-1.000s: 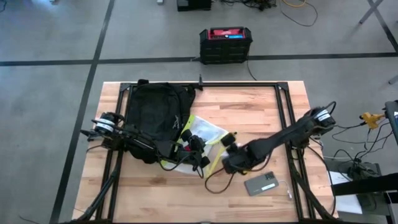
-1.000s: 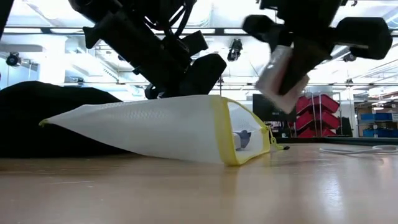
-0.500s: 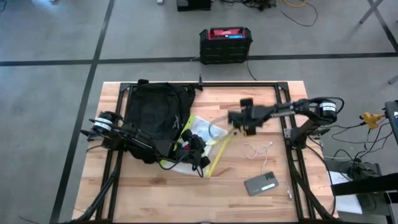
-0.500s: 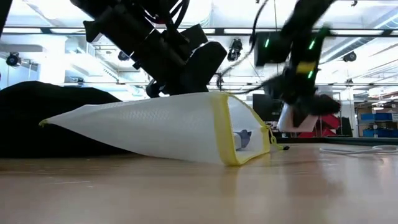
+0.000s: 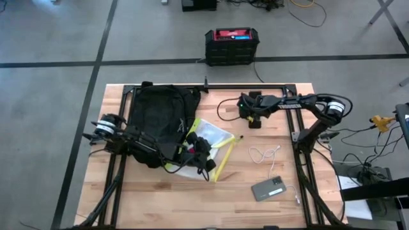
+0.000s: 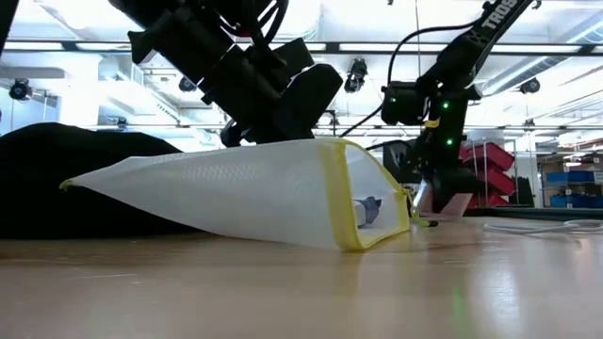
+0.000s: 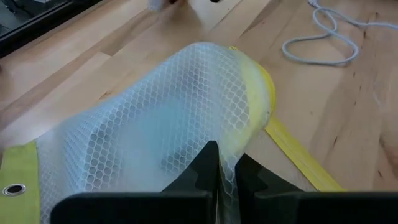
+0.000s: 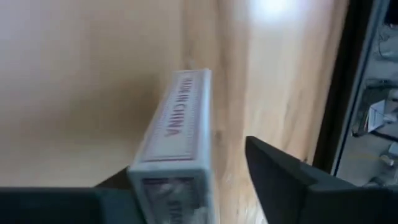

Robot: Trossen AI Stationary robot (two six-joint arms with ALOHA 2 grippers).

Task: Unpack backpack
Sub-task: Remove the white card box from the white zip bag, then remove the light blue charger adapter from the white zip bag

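Between right gripper point(image 8: 205, 180) fingers, wrist and low cams: small box point(image 8: 174, 127).

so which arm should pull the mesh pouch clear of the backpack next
Left, probably. The left gripper is already pinched shut on the mesh pouch right beside the backpack. The right gripper is off at the table's far side, occupied with a small box.

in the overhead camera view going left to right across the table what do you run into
Large soft black fabric backpack → left gripper pinching the clear mesh pouch with yellow trim → right gripper holding a small pale box near the far edge → loose white cable → grey phone, nearest the front.
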